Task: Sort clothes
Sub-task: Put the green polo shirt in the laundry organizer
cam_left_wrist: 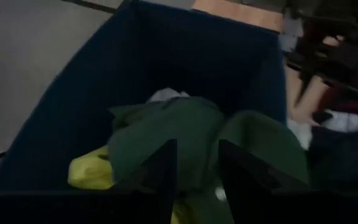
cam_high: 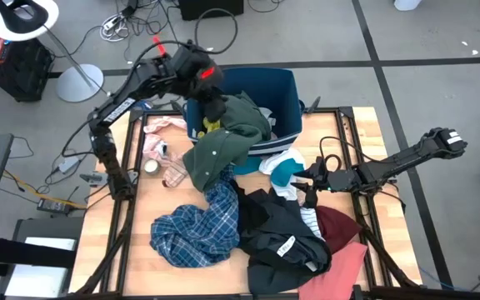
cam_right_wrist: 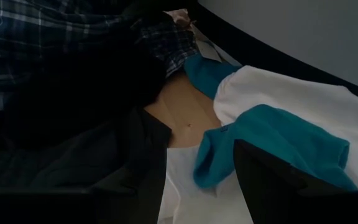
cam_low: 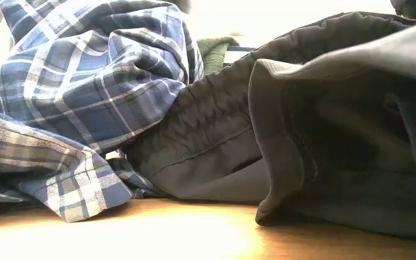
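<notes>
Here the wooden surface (cam_high: 361, 125) carries a navy blue plastic bin (cam_high: 283, 92); a dark green soft garment (cam_high: 223, 142) drapes over its rim, just beneath the left jaws (cam_high: 212, 107), parted. Right jaws (cam_high: 309, 185), apart, hover beside a teal-white cloth (cam_right_wrist: 278, 124)

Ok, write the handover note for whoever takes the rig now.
Left gripper: open over the bin, nothing held; green garment below it, draped over the bin's edge onto the table, yellow piece inside.
Right gripper: open, low over the teal-white garment, not gripping.
On the table: plaid shirt, black garment, maroon and salmon pieces, pink item.
Left to do: most of the pile.
</notes>
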Available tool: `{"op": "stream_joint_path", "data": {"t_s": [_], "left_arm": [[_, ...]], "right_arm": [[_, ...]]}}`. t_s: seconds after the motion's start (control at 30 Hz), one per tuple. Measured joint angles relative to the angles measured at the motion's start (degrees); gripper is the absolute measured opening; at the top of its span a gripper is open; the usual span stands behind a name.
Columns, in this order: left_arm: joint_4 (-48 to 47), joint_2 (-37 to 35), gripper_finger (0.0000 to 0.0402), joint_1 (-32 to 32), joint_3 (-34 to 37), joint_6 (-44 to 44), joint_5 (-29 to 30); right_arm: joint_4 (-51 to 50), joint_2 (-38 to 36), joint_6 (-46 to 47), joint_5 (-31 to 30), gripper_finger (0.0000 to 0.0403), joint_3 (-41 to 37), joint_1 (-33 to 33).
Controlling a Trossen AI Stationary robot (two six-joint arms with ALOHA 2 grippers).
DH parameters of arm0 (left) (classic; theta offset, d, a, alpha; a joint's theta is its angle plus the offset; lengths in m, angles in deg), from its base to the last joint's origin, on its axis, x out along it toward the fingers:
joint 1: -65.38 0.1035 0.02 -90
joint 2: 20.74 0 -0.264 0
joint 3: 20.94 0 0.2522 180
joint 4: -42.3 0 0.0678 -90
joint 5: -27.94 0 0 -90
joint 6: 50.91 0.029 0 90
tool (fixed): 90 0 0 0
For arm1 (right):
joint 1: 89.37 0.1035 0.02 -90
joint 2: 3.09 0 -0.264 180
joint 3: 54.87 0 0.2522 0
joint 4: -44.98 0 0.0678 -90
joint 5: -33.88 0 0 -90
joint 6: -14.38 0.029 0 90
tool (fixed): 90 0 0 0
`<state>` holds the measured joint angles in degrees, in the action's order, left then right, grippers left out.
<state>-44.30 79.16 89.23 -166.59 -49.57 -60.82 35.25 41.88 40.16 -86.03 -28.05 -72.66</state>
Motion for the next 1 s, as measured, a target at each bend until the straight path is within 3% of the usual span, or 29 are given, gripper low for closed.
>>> {"op": "stream_joint_path", "data": {"t_s": [0.2,0.53,0.77,1.0], "left_arm": [[-8.0,-2.8,0.0122,-5.0,-0.1,-4.0,4.0],[-14.5,-3.7,0.0122,-21.1,3.2,-14.0,19.8],[-11.8,-11.3,0.0122,-30.9,18.4,-24.5,30.5],[-0.4,-23.5,0.0122,-36.6,41.1,-34.6,32.3]], "right_arm": [[-0.1,0.0,-0.2,0.0,0.0187,0.0,0.0],[0.0,0.0,0.1,0.2,0.0187,0.0,0.0],[-0.2,0.0,1.4,1.8,0.0187,0.0,0.0],[0.1,0.0,2.1,2.6,0.0187,0.0,0.0]]}}
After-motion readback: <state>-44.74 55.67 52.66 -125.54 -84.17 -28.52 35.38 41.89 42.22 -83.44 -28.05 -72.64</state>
